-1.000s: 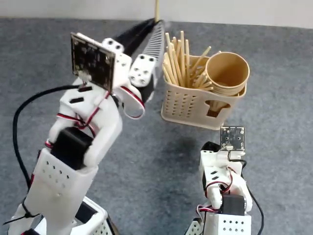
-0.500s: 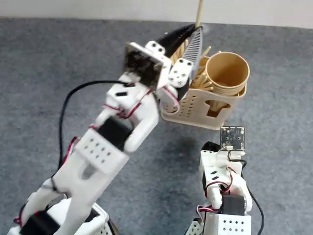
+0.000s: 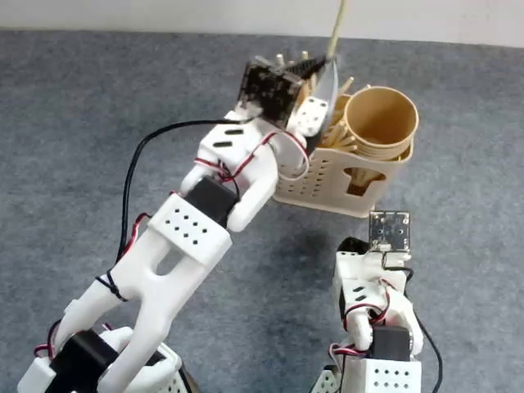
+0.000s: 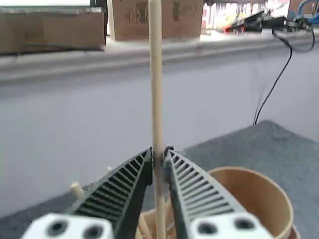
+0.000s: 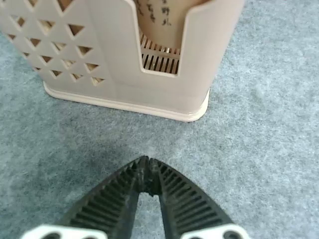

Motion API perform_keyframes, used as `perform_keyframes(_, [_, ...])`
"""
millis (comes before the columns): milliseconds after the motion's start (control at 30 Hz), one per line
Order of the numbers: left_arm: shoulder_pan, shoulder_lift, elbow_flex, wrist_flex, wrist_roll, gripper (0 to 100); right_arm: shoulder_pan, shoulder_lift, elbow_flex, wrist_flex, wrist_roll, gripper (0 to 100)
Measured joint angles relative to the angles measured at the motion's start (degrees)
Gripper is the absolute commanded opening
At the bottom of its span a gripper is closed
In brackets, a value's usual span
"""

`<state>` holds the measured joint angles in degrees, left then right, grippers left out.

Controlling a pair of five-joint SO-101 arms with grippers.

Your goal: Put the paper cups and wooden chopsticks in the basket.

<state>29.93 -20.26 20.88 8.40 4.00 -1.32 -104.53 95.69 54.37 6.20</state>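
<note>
Swung rightward over the last second: left arm (image 3: 196,221) went from beside the basket (image 3: 327,187) to above it. That brought the left gripper (image 3: 326,64) over the rim on the side toward the table's left edge. Its fingers were clamped on one wooden chopstick (image 3: 336,29), held upright.

Left wrist view agreed: left gripper (image 4: 158,155) pinched the wooden chopstick (image 4: 155,74) at the very tips, with the nested paper cups (image 4: 251,196) just beside and below. The paper cups (image 3: 381,115) sat in the basket's right part and the bundled chopsticks (image 3: 280,62) in its left.

The basket stood near the table's far edge, right of centre. Grey table (image 3: 82,123) ran wide toward the left edge.

Right gripper (image 5: 147,175) was pressed together on nothing, low over the table, facing the basket (image 5: 114,64) with a strip of table between.

Hidden: the held chopstick's top was cut off and its lower end lost behind the fingers. The left arm covered much of the bundled chopsticks.
</note>
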Motion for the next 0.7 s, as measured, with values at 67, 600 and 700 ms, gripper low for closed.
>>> perform_keyframes(67, [-0.26, 0.09, -1.76, 6.42, 0.0, 8, 0.0, 0.0, 0.0, 0.0, 0.0, 0.5])
perform_keyframes(600, [-4.92, -4.13, 0.18, 10.37, 0.0, 1, 0.0, 0.0, 0.0, 0.0, 0.0, 0.5])
perform_keyframes(700, [-4.57, -9.14, 6.15, 10.37, 0.0, 1, 0.0, 0.0, 0.0, 0.0, 0.0, 0.5])
